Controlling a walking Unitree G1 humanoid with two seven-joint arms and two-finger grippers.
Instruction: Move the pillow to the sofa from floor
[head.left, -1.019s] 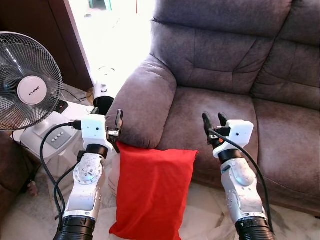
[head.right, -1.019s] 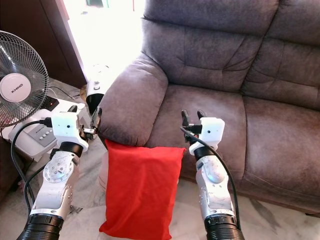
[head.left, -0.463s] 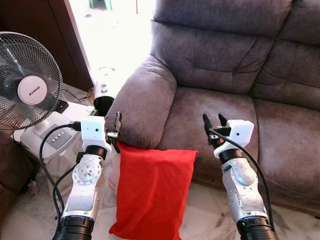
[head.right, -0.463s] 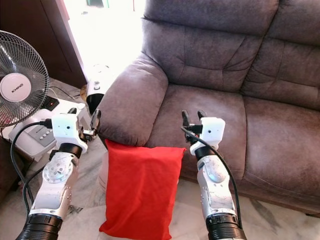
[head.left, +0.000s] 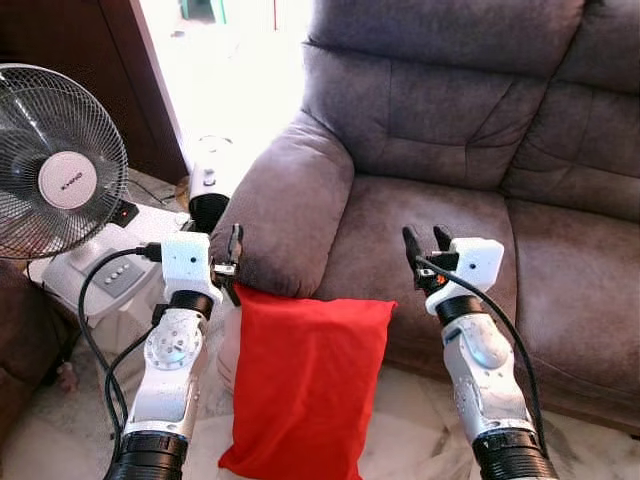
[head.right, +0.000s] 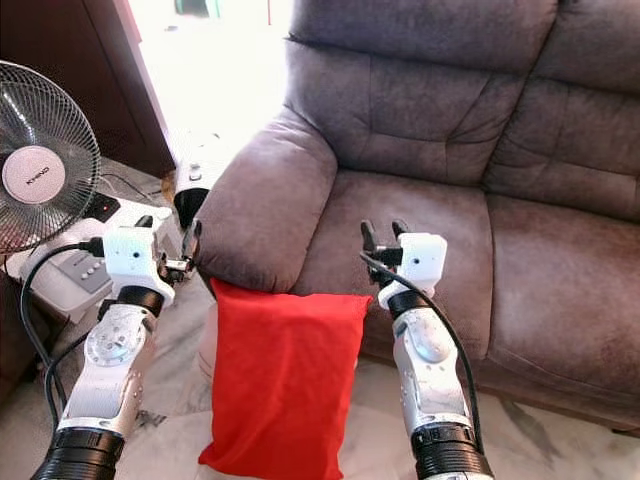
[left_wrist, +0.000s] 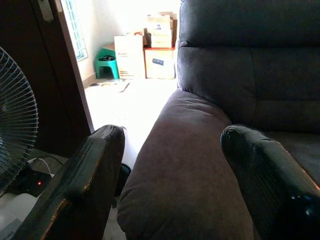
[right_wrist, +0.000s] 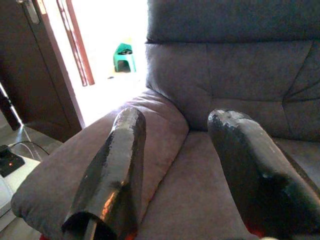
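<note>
A red pillow (head.left: 305, 385) stands on end on the floor, leaning against the front of the grey-brown sofa (head.left: 440, 150). My left gripper (head.left: 230, 250) is raised at the pillow's upper left corner, beside the sofa's armrest (head.left: 285, 215), its fingers (left_wrist: 95, 170) open and empty. My right gripper (head.left: 425, 243) is held up just right of the pillow's upper right corner, over the front of the seat cushion (head.left: 400, 235), its fingers (right_wrist: 117, 165) open too. Neither gripper touches the pillow.
A standing fan (head.left: 55, 165) and a white appliance with a power strip (head.left: 115, 275) stand at the left, with black cables (head.left: 95, 320) trailing near my left arm. A white canister (head.left: 210, 180) sits beside the armrest. Cardboard boxes (left_wrist: 145, 47) stand in the bright doorway beyond.
Both arms stay nearly where they were. The view has shifted slightly, and the right gripper has stayed in place.
</note>
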